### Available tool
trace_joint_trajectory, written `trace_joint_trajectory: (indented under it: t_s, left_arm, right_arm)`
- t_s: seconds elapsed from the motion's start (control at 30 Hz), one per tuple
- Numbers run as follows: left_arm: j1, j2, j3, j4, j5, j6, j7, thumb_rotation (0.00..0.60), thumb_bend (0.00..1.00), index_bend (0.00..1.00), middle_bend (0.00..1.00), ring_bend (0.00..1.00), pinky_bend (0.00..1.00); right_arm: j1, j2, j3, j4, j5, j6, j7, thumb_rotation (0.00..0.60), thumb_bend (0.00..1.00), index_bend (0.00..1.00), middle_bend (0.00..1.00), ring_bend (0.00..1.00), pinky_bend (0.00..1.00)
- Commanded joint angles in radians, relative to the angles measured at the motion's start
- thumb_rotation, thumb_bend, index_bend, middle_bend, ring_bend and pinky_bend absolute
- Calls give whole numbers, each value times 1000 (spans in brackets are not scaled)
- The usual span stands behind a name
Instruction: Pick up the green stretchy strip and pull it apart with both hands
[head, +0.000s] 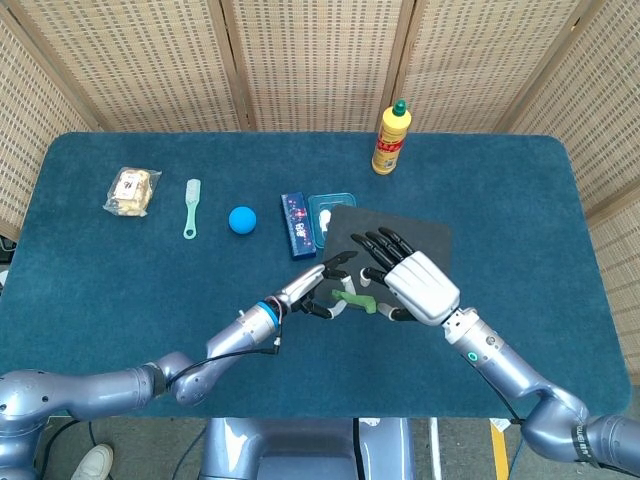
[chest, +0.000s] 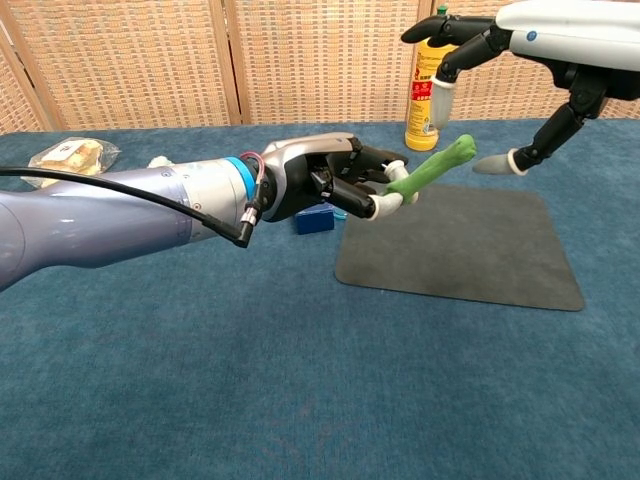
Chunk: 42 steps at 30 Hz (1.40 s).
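My left hand pinches one end of the green stretchy strip and holds it in the air above the near left part of the dark mat. The strip slants up to the right, its far end free. My right hand hovers just above and right of that free end, fingers spread, not touching it. In the head view the right hand is just right of the strip, with the left hand beside it.
A yellow bottle stands at the back. A blue box and a teal tray lie left of the mat. Further left are a blue ball, a green brush and a snack bag.
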Motion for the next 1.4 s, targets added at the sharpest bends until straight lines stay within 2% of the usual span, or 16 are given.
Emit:
trace_joint_trajectory:
  t_s: [0.03,1.27,1.4]
  left_arm:
    - [-2,-1,-3,-1,-5,-1,0,600,528,760,0,0,0]
    - [-16,-22,-30,-4,-65,-31,7,600,529,761,0,0,0]
    - [-19,-21,-33,-5,-72,-37,11,600,534,760,0,0,0]
  right_arm:
    - [2,2,-3,-4,2,-1,3,600,386,489,56,0,0]
    - [27,0,-32,-27,15,10,8,600,458,545,73,0,0]
    - [29,-3,-34,-23,12,13,12,600,481,583,79,0,0]
